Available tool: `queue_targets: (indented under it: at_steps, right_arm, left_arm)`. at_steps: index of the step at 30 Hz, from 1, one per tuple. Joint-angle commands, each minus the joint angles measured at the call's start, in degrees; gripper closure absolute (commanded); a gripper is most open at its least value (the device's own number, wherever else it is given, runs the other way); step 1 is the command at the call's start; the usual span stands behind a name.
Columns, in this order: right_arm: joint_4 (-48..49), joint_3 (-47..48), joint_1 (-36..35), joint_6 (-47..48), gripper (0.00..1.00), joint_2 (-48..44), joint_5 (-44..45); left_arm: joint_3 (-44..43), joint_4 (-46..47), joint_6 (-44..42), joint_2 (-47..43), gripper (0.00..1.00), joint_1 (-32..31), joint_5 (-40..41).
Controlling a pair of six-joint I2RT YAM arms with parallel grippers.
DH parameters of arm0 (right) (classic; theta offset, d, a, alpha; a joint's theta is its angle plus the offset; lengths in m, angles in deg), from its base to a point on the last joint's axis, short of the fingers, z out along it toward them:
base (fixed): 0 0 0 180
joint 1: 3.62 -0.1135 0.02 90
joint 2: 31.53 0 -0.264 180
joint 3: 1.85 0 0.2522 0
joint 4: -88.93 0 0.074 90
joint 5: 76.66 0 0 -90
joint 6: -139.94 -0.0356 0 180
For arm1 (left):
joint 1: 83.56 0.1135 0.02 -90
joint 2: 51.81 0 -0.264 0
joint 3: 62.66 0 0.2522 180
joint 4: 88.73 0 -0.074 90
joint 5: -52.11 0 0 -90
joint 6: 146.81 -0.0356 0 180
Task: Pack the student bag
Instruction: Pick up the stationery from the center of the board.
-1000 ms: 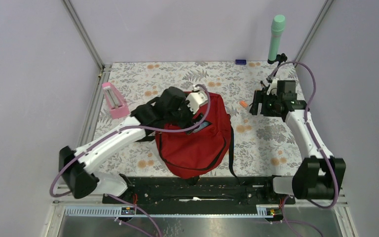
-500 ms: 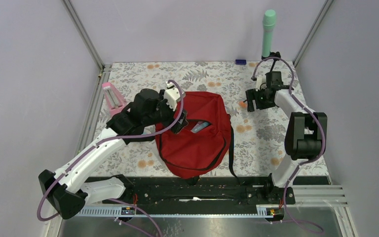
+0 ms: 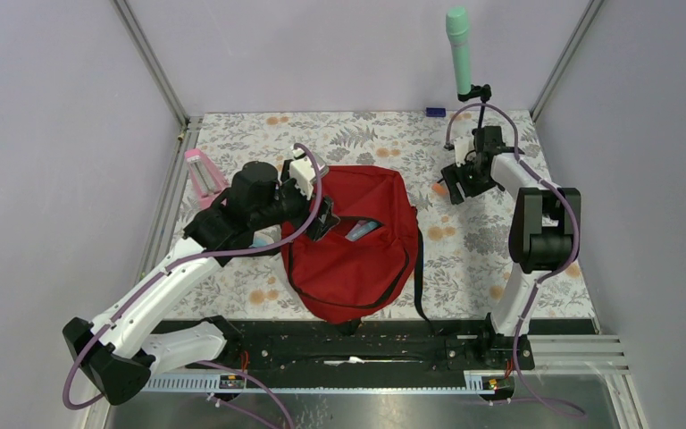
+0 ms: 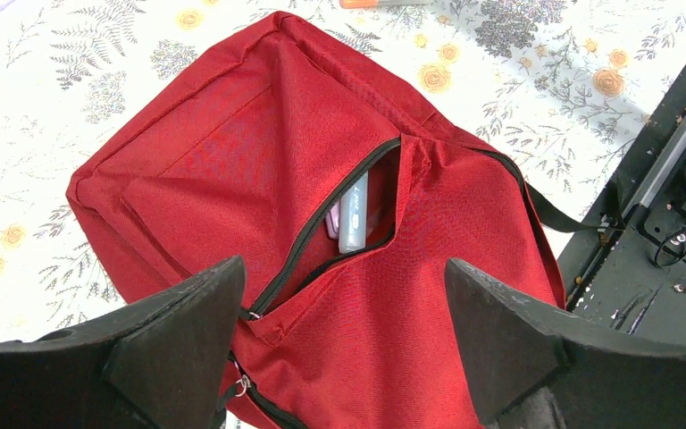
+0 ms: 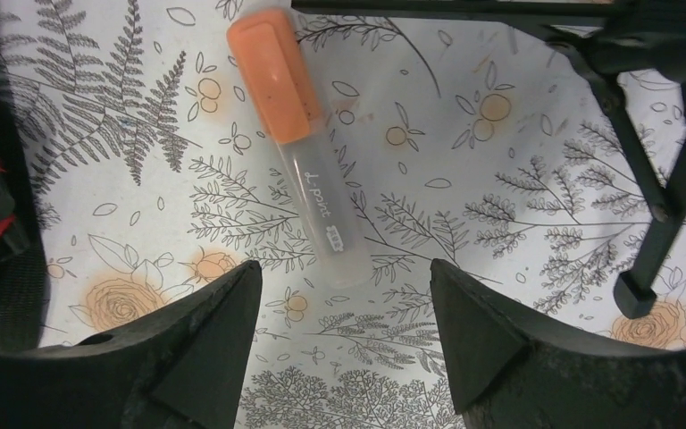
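The red student bag [image 3: 357, 259] lies flat in the middle of the table. Its front pocket is unzipped, with a pale pen [image 4: 354, 214] and something pink showing inside. My left gripper [image 3: 322, 217] hovers open and empty over the bag's left side; in the left wrist view [image 4: 344, 268] its fingers straddle the red fabric [image 4: 411, 313] below the pocket. My right gripper [image 3: 458, 181] is open just above the table. An orange-capped highlighter [image 5: 299, 134] lies ahead of its fingertips [image 5: 232, 313], untouched.
A pink case [image 3: 202, 177] stands at the left of the table. A green microphone [image 3: 457, 49] on a black tripod [image 5: 652, 179] stands at the back right, close to my right gripper. A small blue item [image 3: 435, 113] lies at the far edge.
My left gripper has risen and shifted slightly left over the bag. My right gripper has moved down toward the orange highlighter. The microphone's top has shifted left.
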Motion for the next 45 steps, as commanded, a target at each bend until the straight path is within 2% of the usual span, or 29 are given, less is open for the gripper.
queue_targets:
  at_steps: [1,8,22,25,28,33,38,39,45]
  right_arm:
    - [-1.04,-0.74,-1.98,4.48,0.24,0.62,2.47]
    - [1.83,-2.17,-1.99,5.44,0.25,0.37,2.97]
    - [-1.78,0.06,-2.55,7.46,0.35,3.91,3.11]
    - [-2.66,0.68,-3.41,8.19,0.42,4.53,3.65]
    - [-4.10,1.03,-4.44,9.84,0.52,5.58,4.21]
    - [-6.56,1.98,-6.67,11.04,0.72,7.91,7.48]
    - [-6.57,0.24,-7.89,11.65,0.98,5.80,7.28]
    - [-6.56,-0.08,-8.06,11.54,1.00,5.19,7.45]
    - [-7.18,-1.28,-9.74,7.55,1.00,-1.33,9.05]
  left_arm:
    - [0.32,3.62,0.15,-1.95,0.13,0.59,-1.28]
    - [0.18,3.80,0.34,-1.56,0.13,0.69,-2.09]
    - [0.67,4.15,0.24,-2.30,0.13,1.04,-2.28]
    - [0.95,4.32,0.15,-2.45,0.13,1.10,-2.12]
    - [1.18,4.46,-0.02,-2.65,0.13,1.15,-1.92]
    - [1.28,4.57,0.13,-2.79,0.13,1.30,-2.12]
    - [1.53,4.98,0.43,-3.18,0.13,1.31,-2.44]
    - [1.47,4.95,0.48,-3.20,0.13,1.31,-2.58]
    - [1.49,4.61,0.60,-2.94,0.12,1.44,-2.39]
